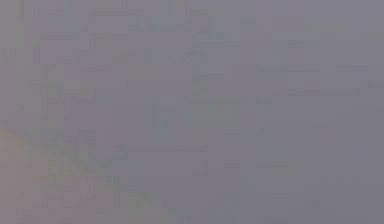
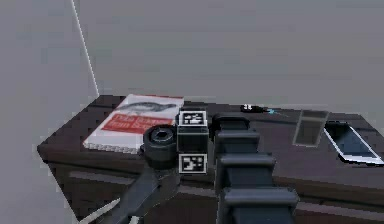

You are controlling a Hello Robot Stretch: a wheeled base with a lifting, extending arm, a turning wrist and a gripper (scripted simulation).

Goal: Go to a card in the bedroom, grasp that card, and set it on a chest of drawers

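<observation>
Your gripper (image 2: 125, 205) sits at the dark worktop (image 2: 310, 160) near a red-and-white book (image 2: 135, 122); you cannot tell its grip or load.

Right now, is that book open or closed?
Closed. The book lies flat on the dark wooden top, its red-and-white cover facing up, with no spread pages visible.

Dim, flat, even light throughout
</observation>
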